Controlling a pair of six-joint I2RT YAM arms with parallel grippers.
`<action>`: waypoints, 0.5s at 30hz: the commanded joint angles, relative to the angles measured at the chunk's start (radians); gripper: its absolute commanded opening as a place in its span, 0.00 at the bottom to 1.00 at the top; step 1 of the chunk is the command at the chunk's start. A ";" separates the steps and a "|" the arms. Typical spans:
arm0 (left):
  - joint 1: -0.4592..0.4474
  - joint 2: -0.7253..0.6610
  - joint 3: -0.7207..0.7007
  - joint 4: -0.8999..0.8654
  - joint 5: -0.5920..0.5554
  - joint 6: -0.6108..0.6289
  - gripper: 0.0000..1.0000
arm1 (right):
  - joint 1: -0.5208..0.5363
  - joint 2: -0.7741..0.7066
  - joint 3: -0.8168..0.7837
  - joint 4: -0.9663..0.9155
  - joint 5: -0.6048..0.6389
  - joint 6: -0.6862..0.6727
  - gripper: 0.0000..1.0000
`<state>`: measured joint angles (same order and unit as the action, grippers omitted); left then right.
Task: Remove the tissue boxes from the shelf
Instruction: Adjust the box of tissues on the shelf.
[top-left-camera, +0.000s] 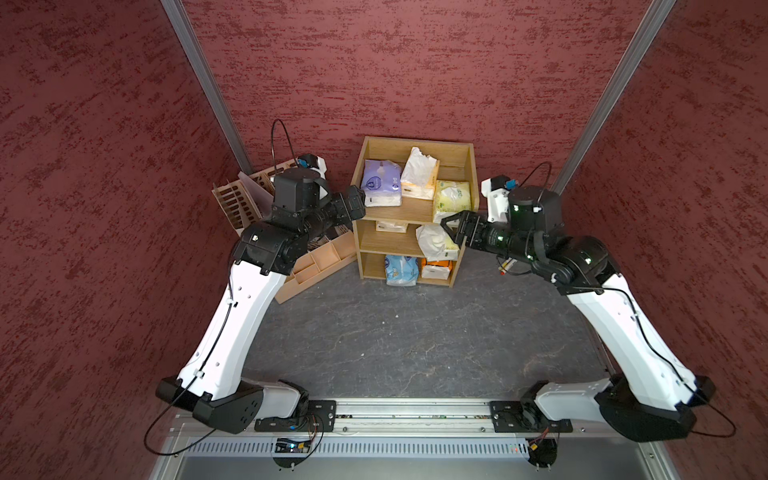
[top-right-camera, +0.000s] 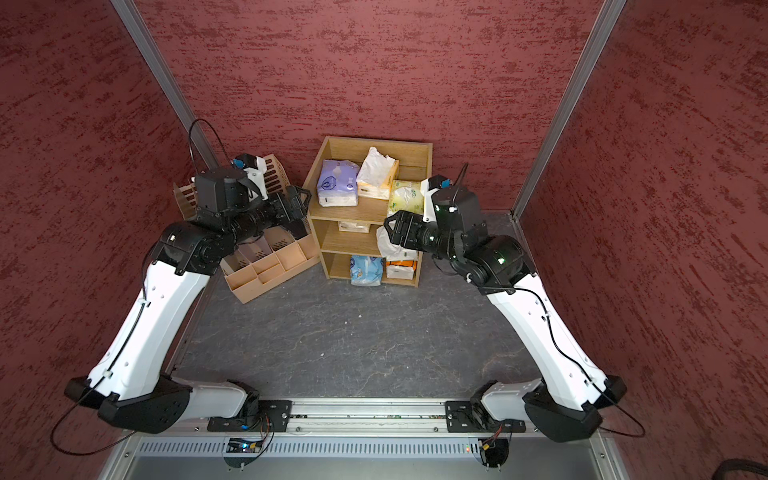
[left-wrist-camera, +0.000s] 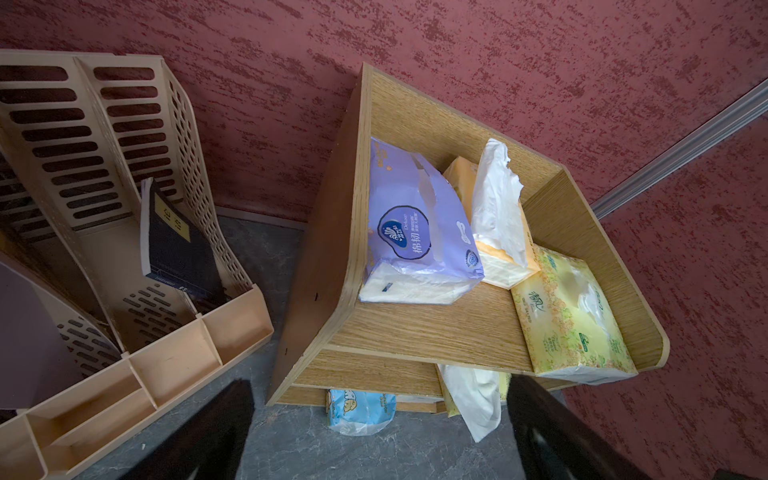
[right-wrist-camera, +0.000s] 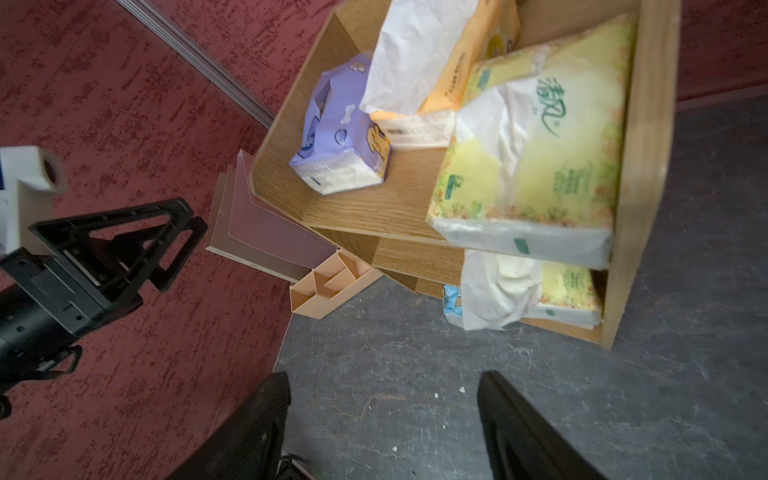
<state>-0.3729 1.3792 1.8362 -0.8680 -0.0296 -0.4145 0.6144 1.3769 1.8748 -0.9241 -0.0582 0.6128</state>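
Note:
The light-oak shelf (top-left-camera: 411, 210) stands against the back wall. On its top tier lie a purple tissue box (top-left-camera: 380, 183), an orange-yellow one (top-left-camera: 419, 189) with white tissue sticking up, and a yellow-green one (top-left-camera: 452, 199). The middle tier holds a cream pack (top-left-camera: 390, 226) and a yellow-green pack (right-wrist-camera: 569, 286) with tissue hanging out. A blue pack (top-left-camera: 400, 270) and a bright orange one (top-left-camera: 436, 266) sit at the bottom. My left gripper (left-wrist-camera: 382, 415) hovers open by the shelf's left side. In front of the shelf's right side, my right gripper (right-wrist-camera: 384, 395) is open and holds nothing.
A beige slotted file organizer (top-left-camera: 249, 199) with a black book (left-wrist-camera: 174, 241) stands left of the shelf, under my left arm. Red walls close in on three sides. The dark grey table (top-left-camera: 415, 340) stretches in front of the shelf.

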 joint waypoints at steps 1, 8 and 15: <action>0.018 0.046 0.056 -0.031 0.094 0.016 1.00 | 0.005 0.073 0.079 0.045 -0.034 0.001 0.75; 0.064 0.047 0.013 0.036 0.159 -0.041 1.00 | 0.005 0.255 0.195 0.175 -0.130 -0.002 0.74; 0.080 0.084 0.035 0.052 0.219 -0.069 1.00 | 0.005 0.424 0.320 0.238 -0.151 0.006 0.73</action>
<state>-0.2974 1.4498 1.8568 -0.8497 0.1390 -0.4603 0.6144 1.7668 2.1323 -0.7490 -0.1837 0.6147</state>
